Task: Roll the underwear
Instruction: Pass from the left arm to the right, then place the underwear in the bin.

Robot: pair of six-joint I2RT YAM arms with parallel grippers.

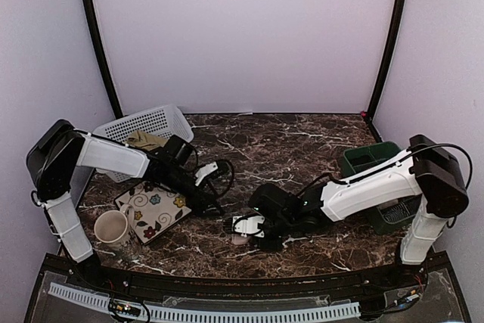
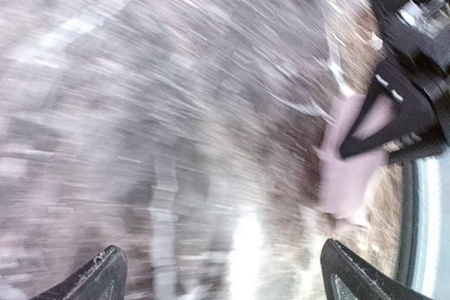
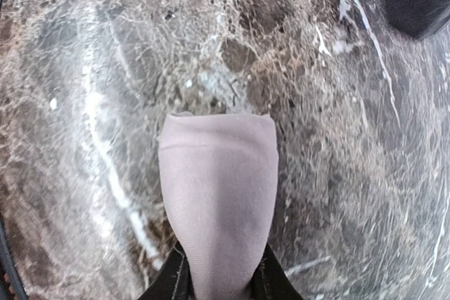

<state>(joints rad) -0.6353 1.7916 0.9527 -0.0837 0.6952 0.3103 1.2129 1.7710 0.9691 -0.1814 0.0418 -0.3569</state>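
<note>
Pinches the pink underwear (image 3: 218,194) in the right gripper (image 3: 219,280), its long side lying straight ahead on the surface (image 3: 77,68), left gripper (image 2: 225,275) spread wide nearby.

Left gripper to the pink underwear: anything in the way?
Nothing visible. Only bare marble table lies between the open left gripper and the pink underwear. The right gripper is clamped on one end of the cloth, so that end is taken. The left wrist view is blurred.

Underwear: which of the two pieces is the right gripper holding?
The dusty pink one, pinched in the right gripper; the olive-khaki one lies apart in the white basket.
</note>
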